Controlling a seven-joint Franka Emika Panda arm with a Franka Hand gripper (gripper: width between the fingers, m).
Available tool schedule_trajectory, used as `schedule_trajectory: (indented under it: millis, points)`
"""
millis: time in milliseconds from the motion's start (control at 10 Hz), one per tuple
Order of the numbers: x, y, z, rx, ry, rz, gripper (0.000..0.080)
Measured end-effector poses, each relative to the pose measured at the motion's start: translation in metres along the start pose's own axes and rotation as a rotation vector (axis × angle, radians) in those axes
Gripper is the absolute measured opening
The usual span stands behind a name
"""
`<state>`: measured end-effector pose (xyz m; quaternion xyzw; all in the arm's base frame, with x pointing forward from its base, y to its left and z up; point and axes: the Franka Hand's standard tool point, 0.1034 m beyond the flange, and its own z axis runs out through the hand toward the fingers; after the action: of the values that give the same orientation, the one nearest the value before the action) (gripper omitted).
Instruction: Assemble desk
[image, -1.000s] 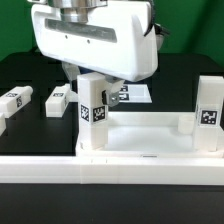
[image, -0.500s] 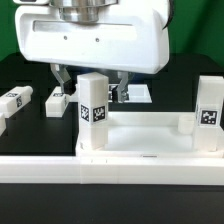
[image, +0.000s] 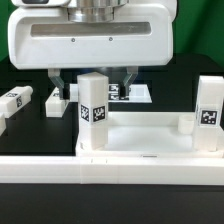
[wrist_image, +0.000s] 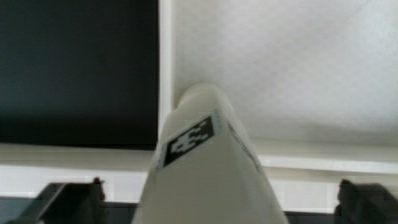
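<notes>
The white desk top lies upside down on the black table. One white tagged leg stands upright in its corner on the exterior view's left, another on the right. My gripper hangs just above the left leg, open, with a finger on each side of the leg's top and not touching it. In the wrist view the leg stands between the dark fingertips, and the gripper is open wide. Two loose legs lie on the table at the left.
The marker board lies behind the desk top, partly hidden by the hand. A long white border bar runs along the front edge of the table.
My gripper has opened wider over the left upright leg, and its fingers now show spread on both sides. The leg has stayed standing in its corner.
</notes>
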<state>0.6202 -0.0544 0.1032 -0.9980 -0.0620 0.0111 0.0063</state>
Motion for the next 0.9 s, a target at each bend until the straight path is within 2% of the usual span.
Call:
schedule_trajectory:
  millis: [300,400,500,600,700,900]
  points:
    - [-0.0007,0.0019,0.0000,-0.014,-0.007,-0.272,0.0648]
    - [-0.0009,0.0028,0.0001,-0.013,-0.008,-0.312,0.0561]
    - [-0.0010,0.0032,0.0001,-0.013,-0.008,-0.350,0.0425]
    - [-0.0010,0.0032,0.0001,-0.013,-0.008,-0.343,0.0425]
    - [-0.0011,0.0032,0.0002,-0.013,-0.008,-0.339,0.0288]
    - [-0.0011,0.0032,0.0002,-0.013,-0.008,-0.312,0.0288]
